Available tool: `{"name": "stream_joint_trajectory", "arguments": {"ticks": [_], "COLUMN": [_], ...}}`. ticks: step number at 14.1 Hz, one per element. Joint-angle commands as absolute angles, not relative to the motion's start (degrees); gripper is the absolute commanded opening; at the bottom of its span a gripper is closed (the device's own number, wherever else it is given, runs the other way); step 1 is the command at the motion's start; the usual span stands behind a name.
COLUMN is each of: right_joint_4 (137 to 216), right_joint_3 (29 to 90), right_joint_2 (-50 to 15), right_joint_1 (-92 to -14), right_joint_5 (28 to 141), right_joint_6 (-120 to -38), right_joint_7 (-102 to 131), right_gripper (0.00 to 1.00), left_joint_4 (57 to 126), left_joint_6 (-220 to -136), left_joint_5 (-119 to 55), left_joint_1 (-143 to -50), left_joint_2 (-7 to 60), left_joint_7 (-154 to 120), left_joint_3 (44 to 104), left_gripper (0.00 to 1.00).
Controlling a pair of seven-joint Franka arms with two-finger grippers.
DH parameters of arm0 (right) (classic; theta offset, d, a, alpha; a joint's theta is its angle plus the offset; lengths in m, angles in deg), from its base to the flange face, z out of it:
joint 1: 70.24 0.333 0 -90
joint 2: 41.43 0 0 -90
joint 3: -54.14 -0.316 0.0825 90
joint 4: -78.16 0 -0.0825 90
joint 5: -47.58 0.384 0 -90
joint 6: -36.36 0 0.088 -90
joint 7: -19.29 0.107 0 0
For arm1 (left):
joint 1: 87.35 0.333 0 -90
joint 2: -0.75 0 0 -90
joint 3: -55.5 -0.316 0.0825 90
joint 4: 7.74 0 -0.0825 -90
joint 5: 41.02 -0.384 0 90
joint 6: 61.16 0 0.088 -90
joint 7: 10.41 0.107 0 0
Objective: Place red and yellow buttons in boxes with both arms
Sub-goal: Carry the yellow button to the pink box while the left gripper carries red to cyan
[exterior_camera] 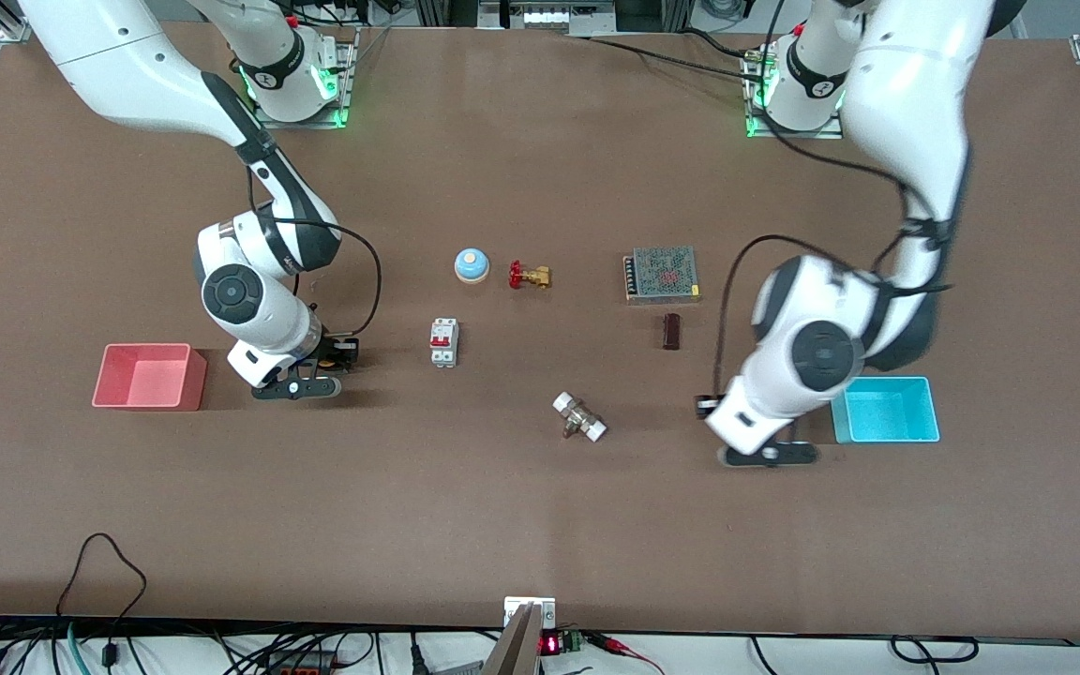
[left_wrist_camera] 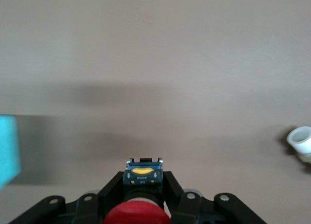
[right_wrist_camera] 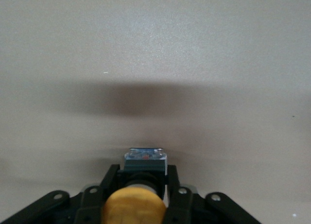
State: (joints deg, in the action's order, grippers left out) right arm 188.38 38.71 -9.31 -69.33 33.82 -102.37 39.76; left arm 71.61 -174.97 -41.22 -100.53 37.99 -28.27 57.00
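My left gripper is shut on the red button, its fingers against the black base. It moves well above the table beside the cyan-blue box, whose edge shows in the left wrist view. My right gripper is shut on the orange-yellow button. It hangs low over the table beside the pink-red box. Both buttons are hidden by the hands in the front view.
Between the arms lie a white breaker with red switches, a blue bell, a brass valve with a red handwheel, a metal mesh unit, a dark brown block and a white pipe fitting.
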Motion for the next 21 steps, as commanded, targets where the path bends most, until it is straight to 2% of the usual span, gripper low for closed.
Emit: {"name": "stream_joint_trajectory", "arguments": {"ticks": [1, 4, 7, 9, 11, 15, 18, 19, 20, 21], "right_joint_4": [187.67, 186.89, 185.22, 183.29, 180.92, 180.29, 180.29, 180.38, 180.38, 180.38], "right_joint_3": [38.67, 38.93, 39.9, 39.9, 41.03, 50.16, 52.2, 52.29, 52.29, 52.29], "right_joint_2": [-8.38, -10.3, -17.23, -21.02, -22.0, -20.43, -17.44, -16.74, -15.95, -15.33], "right_joint_1": [-69.18, -70.06, -72.78, -75.06, -78.05, -79.2, -80.25, -80.52, -80.78, -80.96], "right_joint_5": [32.64, 32.9, 33.43, 33.86, 36.84, 44.74, 45.82, 45.65, 45.3, 45.12], "right_joint_6": [-102.68, -101.98, -92.44, -86.27, -82.74, -84.83, -89.22, -89.93, -90.63, -91.42], "right_joint_7": [41.09, 39.69, 37.67, 33.12, 27.14, 12.82, 7.7, 7.34, 7.25, 7.25], "right_gripper": [0.26, 0.23, 0.24, 0.24, 0.24, 0.24, 0.24, 0.24, 0.24, 0.24], "left_joint_4": [70.05, 70.74, 72.14, 74.51, 77.93, 83.64, 86.21, 86.21, 86.12, 86.04], "left_joint_6": [-166.48, -165.75, -166.1, -170.3, -175.66, -184.36, -187.63, -187.64, -187.55, -187.29], "left_joint_5": [-41.81, -43.3, -48.04, -48.14, -48.05, -47.96, -47.96, -47.96, -47.96, -47.96], "left_joint_1": [-94.58, -88.87, -86.57, -85.34, -83.84, -82.52, -82.26, -82.34, -82.35, -82.35], "left_joint_2": [34.94, 35.55, 38.98, 39.77, 39.95, 40.13, 40.47, 40.48, 40.48, 40.39], "left_joint_7": [-20.89, -17.01, -16.83, -16.39, -12.89, -11.64, -11.64, -11.64, -11.55, -11.55], "left_joint_3": [57.52, 56.9, 56.9, 56.9, 56.9, 56.9, 56.99, 56.99, 56.99, 56.99], "left_gripper": [0.24, 0.24, 0.23, 0.23, 0.23, 0.24, 0.25, 0.29, 0.51, 0.82]}}
